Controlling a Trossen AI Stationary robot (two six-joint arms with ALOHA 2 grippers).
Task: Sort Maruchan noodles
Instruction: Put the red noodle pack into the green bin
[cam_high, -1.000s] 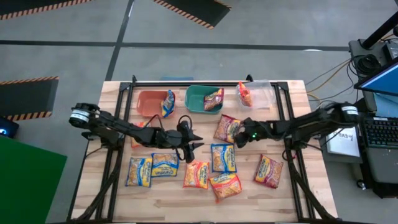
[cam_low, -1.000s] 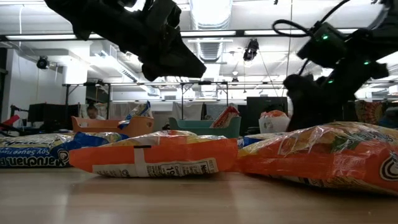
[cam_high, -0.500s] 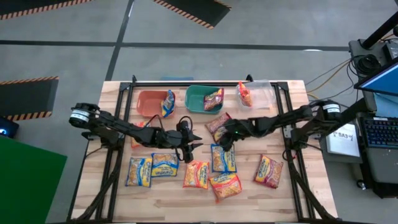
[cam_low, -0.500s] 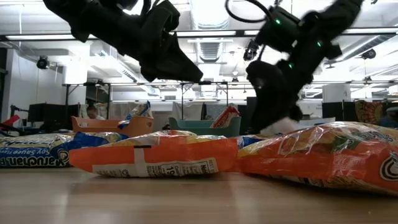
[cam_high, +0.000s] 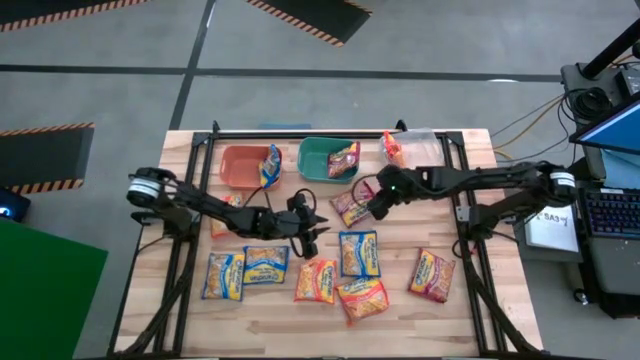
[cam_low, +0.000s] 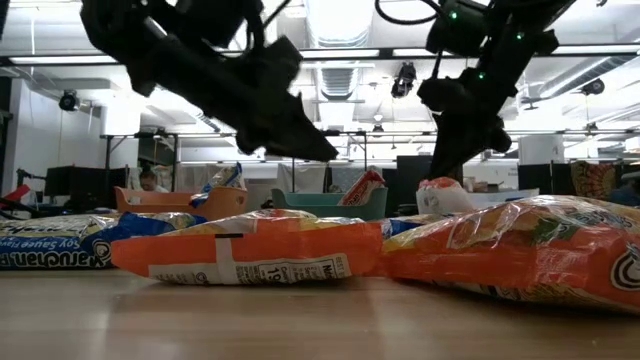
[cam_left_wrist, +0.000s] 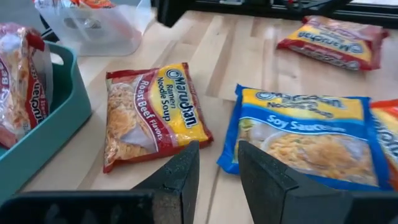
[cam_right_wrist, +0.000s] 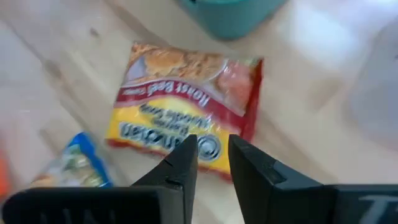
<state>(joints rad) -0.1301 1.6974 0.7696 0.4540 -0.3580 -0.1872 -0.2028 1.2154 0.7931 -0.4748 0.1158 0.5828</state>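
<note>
There are three bins in a row at the back of the table (cam_high: 190, 330): an orange bin (cam_high: 238, 166), a green bin (cam_high: 318, 160) and a clear bin (cam_high: 425, 150). Each bin has one noodle packet in it. Eight more packets lie flat on the wood, so I count eleven.

The packets are small, flat and shiny. Some are blue and yellow, some orange, some dark red and yellow.

The left gripper (cam_high: 315, 228) hangs over the middle of the table. Its fingers are a little apart and hold nothing. The blue packet (cam_high: 358, 253) lies just past it.

The right gripper (cam_high: 372, 203) hangs over the dark red packet (cam_high: 350, 207), in front of the green bin. Its fingers are a little apart too, and empty.
</note>
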